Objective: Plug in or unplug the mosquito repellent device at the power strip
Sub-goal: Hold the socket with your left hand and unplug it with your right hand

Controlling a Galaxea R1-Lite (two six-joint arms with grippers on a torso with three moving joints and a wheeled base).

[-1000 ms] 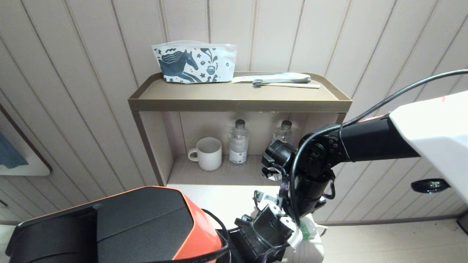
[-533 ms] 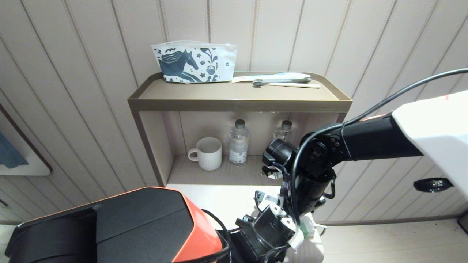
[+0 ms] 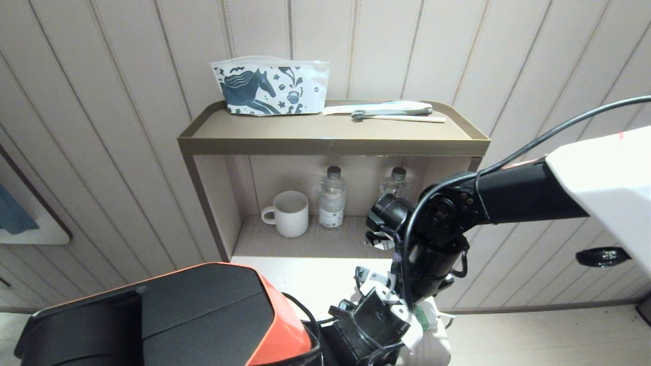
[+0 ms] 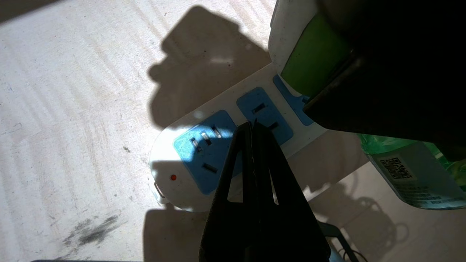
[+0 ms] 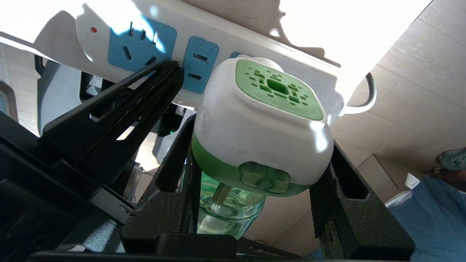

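Observation:
The white power strip [image 4: 171, 160] with blue socket groups lies on a pale surface, and a red light shows at its rounded end. My left gripper [image 4: 253, 125] is shut with nothing in it, its tip resting on the strip at the middle socket group. The mosquito repellent device [image 5: 262, 123], white with a green grille and a clear green bottle beneath, sits between the fingers of my right gripper [image 5: 264, 134], which is shut on it. The device's back is against the strip [image 5: 145, 40] at the end socket group; its prongs are hidden. In the head view only a green bit of the device [image 3: 423, 317] shows under the right wrist.
A brown shelf unit [image 3: 330, 140] stands against the panelled wall, with a white mug [image 3: 291, 213] and two water bottles [image 3: 331, 198] inside. A printed pouch [image 3: 269, 86] and a toothbrush lie on top. The strip's white cord [image 5: 364, 102] loops off its far end. A person in blue [image 5: 429, 218] is nearby.

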